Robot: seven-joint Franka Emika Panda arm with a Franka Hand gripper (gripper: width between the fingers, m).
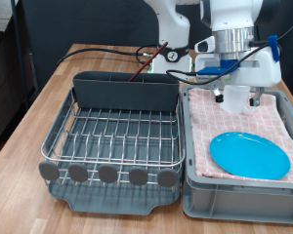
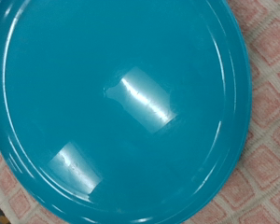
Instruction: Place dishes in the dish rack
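The round light-blue plate [image 1: 249, 154] lies flat on the pink checkered cloth in the grey bin [image 1: 192, 185] at the exterior view's right. It fills the wrist view [image 2: 121, 103]. My gripper [image 1: 241, 97] hangs above the cloth just beyond the plate's far edge, fingers apart and empty. The dish rack [image 1: 112, 136], silver wire on a dark grey tray, stands at the exterior view's left, its wire grid bare. The reddish-brown wooden spoon [image 1: 140, 66] leans out of the grey caddy [image 1: 125, 90] at the rack's back. The white mug is on the cloth at my open fingers. My fingers do not show in the wrist view.
The pink checkered cloth [image 1: 273, 117] lines the bin and shows around the plate in the wrist view [image 2: 266, 121]. Black cables [image 1: 98, 49] lie on the wooden table behind the rack. The robot's base [image 1: 176, 34] stands at the back.
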